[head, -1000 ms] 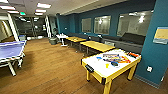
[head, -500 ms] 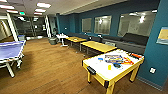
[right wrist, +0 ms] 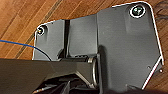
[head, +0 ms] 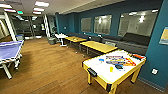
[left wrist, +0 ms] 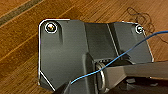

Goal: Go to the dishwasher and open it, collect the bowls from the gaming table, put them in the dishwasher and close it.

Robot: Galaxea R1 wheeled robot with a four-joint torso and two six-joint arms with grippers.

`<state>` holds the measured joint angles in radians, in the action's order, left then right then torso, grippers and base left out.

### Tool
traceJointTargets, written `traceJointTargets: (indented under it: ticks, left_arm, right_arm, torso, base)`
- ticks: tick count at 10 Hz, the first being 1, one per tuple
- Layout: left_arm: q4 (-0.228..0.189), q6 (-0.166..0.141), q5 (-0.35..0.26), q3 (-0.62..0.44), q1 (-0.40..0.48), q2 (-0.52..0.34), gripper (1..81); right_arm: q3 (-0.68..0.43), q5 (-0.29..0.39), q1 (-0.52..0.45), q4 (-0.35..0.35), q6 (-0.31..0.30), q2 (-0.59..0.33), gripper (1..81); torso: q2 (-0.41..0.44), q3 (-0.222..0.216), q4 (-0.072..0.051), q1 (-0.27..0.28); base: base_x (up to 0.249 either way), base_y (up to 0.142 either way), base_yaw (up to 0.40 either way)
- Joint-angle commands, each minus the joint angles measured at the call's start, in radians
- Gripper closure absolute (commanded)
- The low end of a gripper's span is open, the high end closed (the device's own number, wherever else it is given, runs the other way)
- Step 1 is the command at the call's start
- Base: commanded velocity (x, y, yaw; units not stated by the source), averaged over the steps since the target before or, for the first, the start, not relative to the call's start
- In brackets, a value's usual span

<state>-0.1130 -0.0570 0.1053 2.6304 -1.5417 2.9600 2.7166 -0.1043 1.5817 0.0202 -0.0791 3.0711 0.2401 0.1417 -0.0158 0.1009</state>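
The gaming table (head: 100, 75), long and white-topped with a yellow wood edge, stands at the lower right of the head view against the teal wall. On it, a small blue bowl (head: 101, 60) sits near the far side. A second bowl (head: 119, 67), dark inside, lies closer to the wall. A small yellow cup (head: 111, 69) and colourful flat items lie beside them. The dishwasher is out of view. Both wrist views look past the robot's dark plate down at the wooden floor (left wrist: 20, 37).
A blue table-tennis table (head: 10, 51) stands at the left. Square yellow tables (head: 98, 46) and a white table (head: 60, 36) line the right wall beside a dark bench (head: 135, 40). Open wooden floor (head: 50, 67) runs between them toward glass doors (head: 27, 27).
The whole head view has shifted slightly with the camera. The gaming table now sits a little larger and nearer. Nothing on it has moved.
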Motion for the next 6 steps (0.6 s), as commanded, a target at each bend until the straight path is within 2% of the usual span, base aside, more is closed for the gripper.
traceJointTargets:
  ticks: [1,6]
  left_arm:
    - [-0.005,0.000,-0.042,-0.004,0.051,-0.001,1.0]
    - [-0.001,-0.001,-0.042,-0.004,0.051,0.002,1.0]
  right_arm:
    - [-0.003,0.051,-0.050,0.006,0.002,-0.003,1.0]
    - [-0.003,0.051,-0.050,0.004,0.001,-0.009,1.0]
  torso:
    - [0.000,0.000,0.000,0.000]
    - [0.000,0.000,0.000,0.000]
  base:
    - [0.137,0.000,0.000]
    - [0.140,0.000,0.000]
